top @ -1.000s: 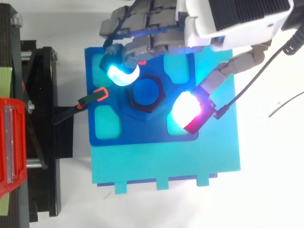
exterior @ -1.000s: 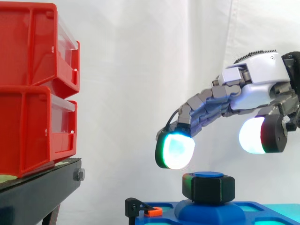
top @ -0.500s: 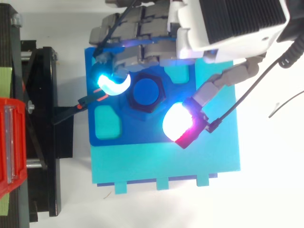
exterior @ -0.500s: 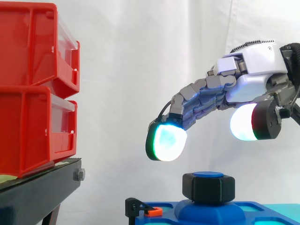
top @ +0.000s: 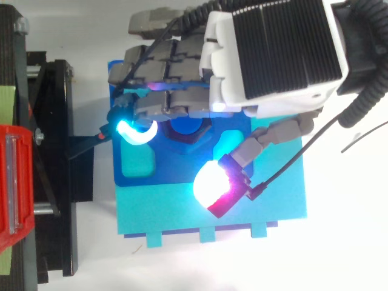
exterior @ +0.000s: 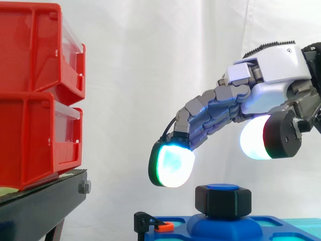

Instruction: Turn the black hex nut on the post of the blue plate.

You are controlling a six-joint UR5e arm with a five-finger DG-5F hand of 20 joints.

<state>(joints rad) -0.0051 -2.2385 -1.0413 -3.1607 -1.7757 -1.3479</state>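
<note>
The black hex nut (exterior: 223, 200) sits on the blue post (exterior: 223, 188) of the blue plate (top: 139, 176), low in the side view. My hand (exterior: 271, 83) hovers above it, clear of the nut. Its fingers (exterior: 200, 120) reach out and down to the left, with the cyan fingertip (exterior: 171, 166) hanging left of and a little above the nut. The thumb pad (exterior: 258, 138) glows white to the upper right of the nut. Nothing is held. In the top view my hand (top: 270, 54) covers about the upper half of the nut (top: 182, 128).
Two stacked red bins (exterior: 37, 95) rest on a black stand (exterior: 42, 208) at the left. A black clamp with an orange tip (exterior: 153, 224) sits at the plate's left edge. The plate lies on a turquoise base (top: 212, 206).
My hand has moved left and toward the plate's front in the top view, its fingertip now left of the nut. The nut has not turned.
</note>
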